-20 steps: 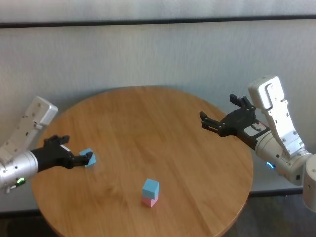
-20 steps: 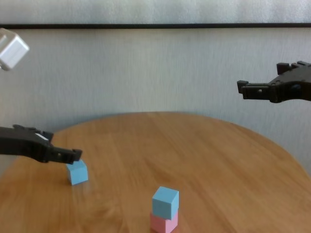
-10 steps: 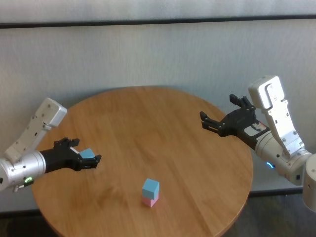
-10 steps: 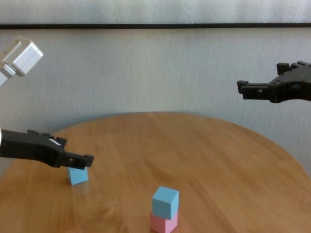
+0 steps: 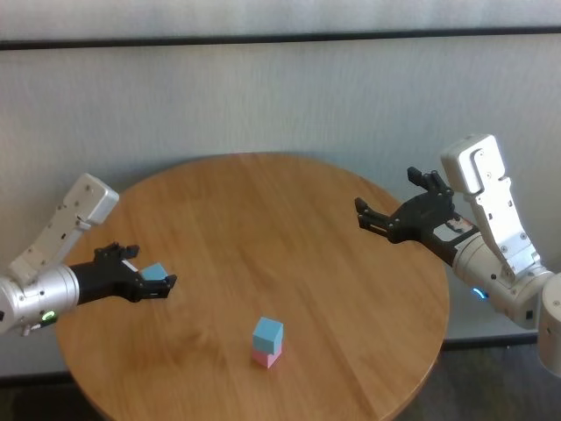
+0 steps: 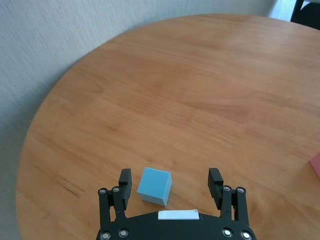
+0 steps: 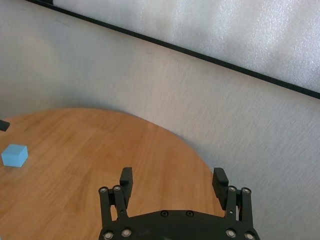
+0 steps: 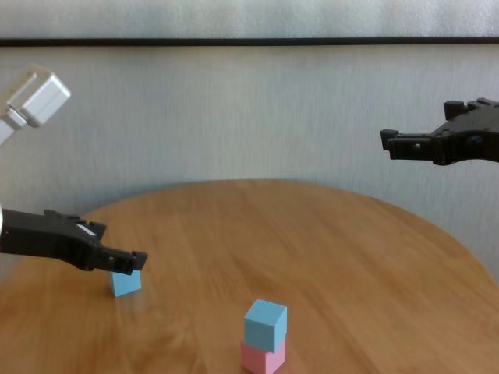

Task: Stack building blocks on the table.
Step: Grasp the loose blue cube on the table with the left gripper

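left gripper (image 6: 169, 184) sits low over the left side of the table (image 5: 263, 228), fingers spread wide, with one loose light blue block (image 6: 154, 186) on the wood below the fingertips (image 6: 215, 178). in the left wrist view clear gaps show on both sides of that block, so neither finger touches it. in the chest view the left gripper (image 8: 129, 259) overlaps the block's upper edge (image 8: 125, 283). a small white label strip (image 6: 178, 215) sits on the gripper body; no writing can be read on it.

right gripper (image 5: 387, 202) hangs well above the table's right side, fingers spread wide and holding nothing. the right wrist view shows its two fingertips (image 7: 220, 180) apart, with the table edge and wall beyond.

block count: three in all. two are light blue and one is pink. the second light blue block (image 5: 268, 333) rests squarely on the pink block (image 5: 266, 357) near the table's front centre, forming a stack of two. this stack stands well apart from the loose light blue block (image 5: 155, 273) and from both grippers.

no brand marks or legible text appear on the blocks, table or arms.
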You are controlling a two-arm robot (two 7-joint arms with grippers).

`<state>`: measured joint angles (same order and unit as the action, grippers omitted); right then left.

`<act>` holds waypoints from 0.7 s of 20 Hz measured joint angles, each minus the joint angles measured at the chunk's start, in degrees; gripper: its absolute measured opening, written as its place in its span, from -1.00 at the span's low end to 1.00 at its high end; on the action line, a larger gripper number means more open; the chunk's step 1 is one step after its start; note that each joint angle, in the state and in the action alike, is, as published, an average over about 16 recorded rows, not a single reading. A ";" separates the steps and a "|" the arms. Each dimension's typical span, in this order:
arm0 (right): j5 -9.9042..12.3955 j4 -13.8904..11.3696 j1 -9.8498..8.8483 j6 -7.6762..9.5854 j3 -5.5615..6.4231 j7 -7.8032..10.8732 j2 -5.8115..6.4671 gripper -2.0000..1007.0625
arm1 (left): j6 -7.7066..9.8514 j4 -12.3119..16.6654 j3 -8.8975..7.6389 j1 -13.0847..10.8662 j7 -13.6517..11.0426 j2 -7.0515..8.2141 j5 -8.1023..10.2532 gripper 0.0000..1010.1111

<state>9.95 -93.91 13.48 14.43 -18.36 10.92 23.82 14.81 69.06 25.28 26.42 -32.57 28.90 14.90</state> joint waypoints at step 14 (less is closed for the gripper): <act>0.00 0.00 0.00 0.00 0.00 0.00 0.00 1.00 | 1.87 -2.79 1.80 1.81 -1.03 -0.29 0.54 0.98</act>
<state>9.95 -93.91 13.48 14.43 -18.36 10.92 23.82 16.68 66.27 27.08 28.23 -33.60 28.61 15.45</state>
